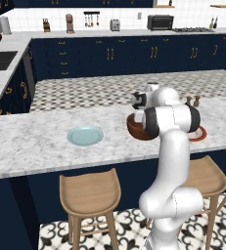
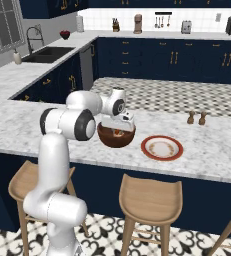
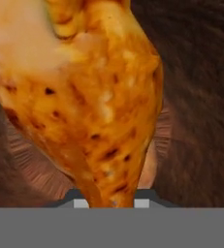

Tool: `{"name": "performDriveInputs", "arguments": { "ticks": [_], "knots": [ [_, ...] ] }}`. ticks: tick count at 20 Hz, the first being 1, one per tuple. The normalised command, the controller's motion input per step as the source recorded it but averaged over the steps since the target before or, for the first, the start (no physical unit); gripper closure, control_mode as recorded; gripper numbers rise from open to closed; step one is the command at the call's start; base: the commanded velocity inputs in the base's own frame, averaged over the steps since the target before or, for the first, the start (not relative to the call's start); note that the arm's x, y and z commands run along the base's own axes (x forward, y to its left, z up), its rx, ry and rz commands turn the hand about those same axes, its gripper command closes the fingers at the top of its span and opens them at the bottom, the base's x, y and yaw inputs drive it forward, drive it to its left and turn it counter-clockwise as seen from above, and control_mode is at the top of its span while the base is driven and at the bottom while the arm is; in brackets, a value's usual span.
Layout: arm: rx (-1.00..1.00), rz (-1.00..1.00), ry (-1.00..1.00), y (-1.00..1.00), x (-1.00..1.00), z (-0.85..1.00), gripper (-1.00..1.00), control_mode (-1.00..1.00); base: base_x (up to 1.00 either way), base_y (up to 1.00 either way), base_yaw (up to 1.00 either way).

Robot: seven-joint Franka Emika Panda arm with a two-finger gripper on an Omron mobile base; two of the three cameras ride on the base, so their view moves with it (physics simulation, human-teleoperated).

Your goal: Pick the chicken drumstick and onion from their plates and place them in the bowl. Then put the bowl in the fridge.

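While the fingers point(image 3: 108, 201) pinch it shut, the chicken drumstick point(image 3: 84, 97) hangs lengthwise inside the bowl point(image 2: 116, 136).

The arm point(image 2: 62, 145) stands up from the base, bends at a big elbow, then reaches forward with the wrist tipped down. The end effector point(image 2: 121, 127) points down, its jaws shut on the chicken drumstick point(image 3: 84, 101), pinched right at the fingertips point(image 3: 80, 202).
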Motion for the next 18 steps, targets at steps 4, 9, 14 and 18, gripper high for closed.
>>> {"name": "performDriveInputs", "arguments": {
  "ticks": [4,9,14,18],
  "knots": [
    [0.0,0.0,0.0,0.0,0.03,-0.04,-1.0,-1.0,0.0,0.0,0.0],
    [0.0,0.0,0.0,0.0,0.0,0.0,-1.0,-1.0,0.0,0.0,0.0],
    [0.0,0.0,-0.07,0.0,-0.25,0.2,-1.0,-1.0,0.0,0.0,0.0],
    [0.0,0.0,-0.13,0.08,-0.4,0.55,-1.0,-1.0,0.0,0.0,0.0]
  ]
}}
